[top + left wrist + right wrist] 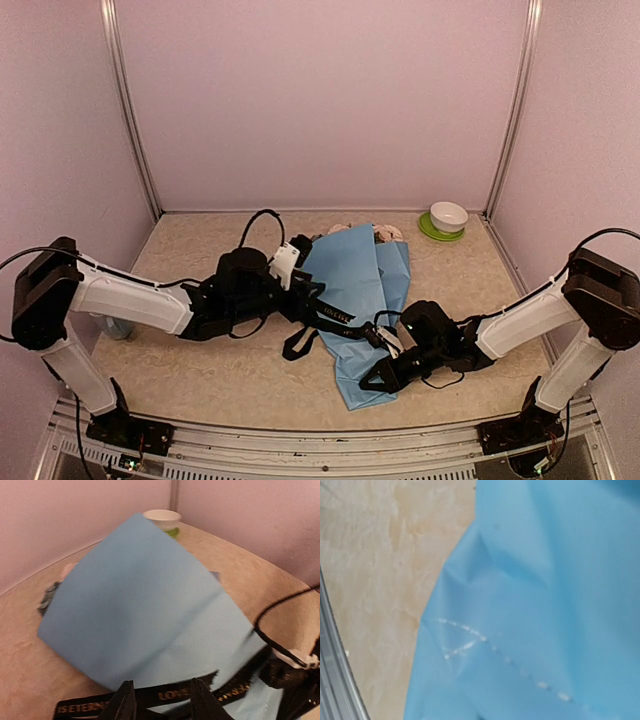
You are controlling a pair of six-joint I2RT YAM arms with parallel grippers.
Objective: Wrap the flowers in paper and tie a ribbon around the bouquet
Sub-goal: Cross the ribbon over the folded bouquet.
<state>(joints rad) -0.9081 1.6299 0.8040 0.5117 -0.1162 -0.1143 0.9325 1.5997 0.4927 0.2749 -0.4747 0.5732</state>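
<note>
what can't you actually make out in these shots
- flowers: top view, stems and most blooms hidden under the paper.
- right claw: its own wrist view shows only paper, bare table top and a metal rail; top view too dark and small to tell what it pinches.
- ribbon: left wrist view, cut off by the bottom edge, lettering blurred.

The left arm (130,300) and the right arm (525,318) share one build: smooth white shell links between blocky black joint housings, the largest block at each elbow. Thin black cables (265,211) loop out of the joints. A small green light (404,325) glows at the right wrist. Black bases (120,430) carry both. The left gripper (162,690) has matte black, tapered fingers (123,705).
</note>
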